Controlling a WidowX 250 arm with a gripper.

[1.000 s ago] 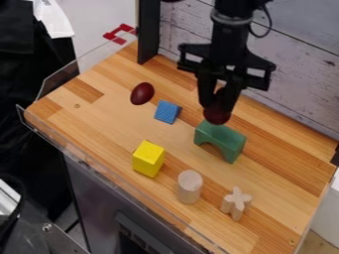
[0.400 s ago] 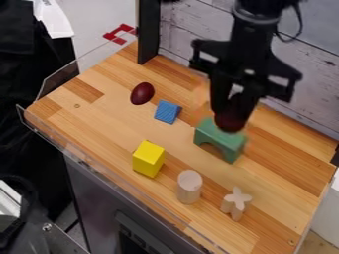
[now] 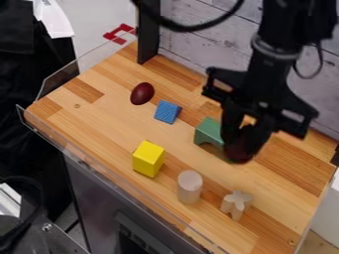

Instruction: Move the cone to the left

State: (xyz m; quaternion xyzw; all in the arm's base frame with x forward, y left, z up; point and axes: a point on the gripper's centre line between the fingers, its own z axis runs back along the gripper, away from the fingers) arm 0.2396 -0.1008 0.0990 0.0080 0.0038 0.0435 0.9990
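Note:
My gripper (image 3: 242, 144) hangs over the right part of the wooden table, in front of the green arch's right side. It is shut on a dark red object (image 3: 241, 153), whose rounded lower end shows below and between the fingers. The fingers hide much of this piece, so I cannot tell whether it is the cone. Whether its bottom touches the table is also unclear.
The green arch (image 3: 209, 132) stands partly behind the gripper. A dark red egg shape (image 3: 142, 93) and blue block (image 3: 167, 112) lie farther left. Nearer are a yellow block (image 3: 148, 158), pale cylinder (image 3: 189, 187) and wooden cross-shaped piece (image 3: 236, 204). Clear guards line the table's left and front edges.
The gripper has moved right and toward the camera with the dark red object, and now covers the arch's right side. The pieces on the table have stayed put.

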